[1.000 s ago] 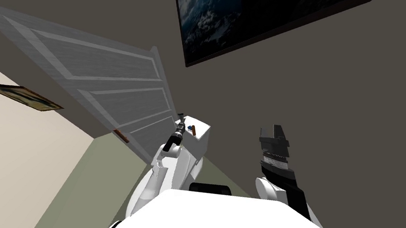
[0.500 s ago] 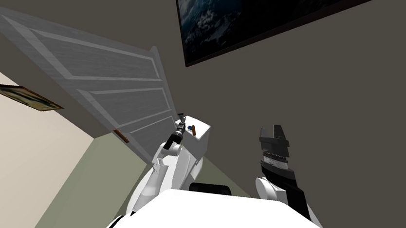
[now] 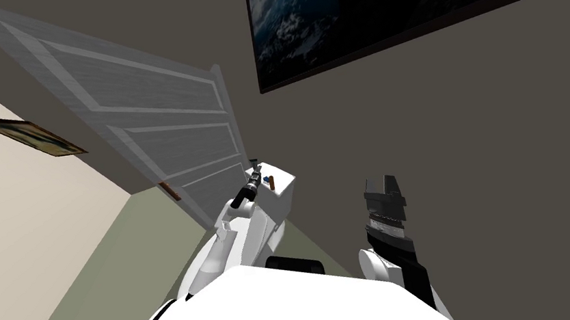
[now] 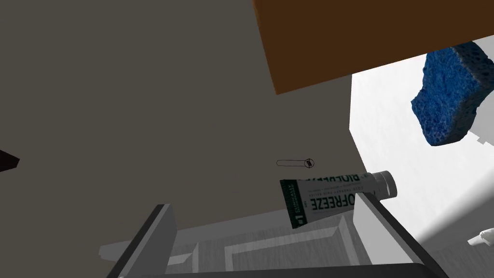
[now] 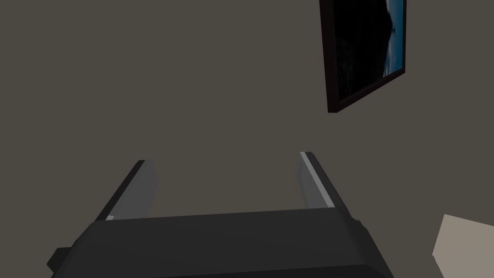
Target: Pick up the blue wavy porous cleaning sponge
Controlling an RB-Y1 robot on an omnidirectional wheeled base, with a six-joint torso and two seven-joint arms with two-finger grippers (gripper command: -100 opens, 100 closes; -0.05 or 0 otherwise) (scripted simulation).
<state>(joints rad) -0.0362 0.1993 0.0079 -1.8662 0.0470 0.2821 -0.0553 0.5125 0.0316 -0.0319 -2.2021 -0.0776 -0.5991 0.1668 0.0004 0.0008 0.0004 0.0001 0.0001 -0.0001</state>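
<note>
Fingers (image 4: pixel 158 235) of my left gripper (image 4: pixel 263 202) stand spread, nothing between them. Just past one fingertip, a grey-and-green tube (image 4: pixel 333 198) lies at the edge of the white tank top (image 4: pixel 410 149). Farther along that top, off to the same side and clear of the fingers, sits the blue sponge (image 4: pixel 451 94) near a brown block (image 4: pixel 362 38). My right gripper (image 5: pixel 224 161) hangs raised by my side, fingers also spread and holding nothing.
</note>
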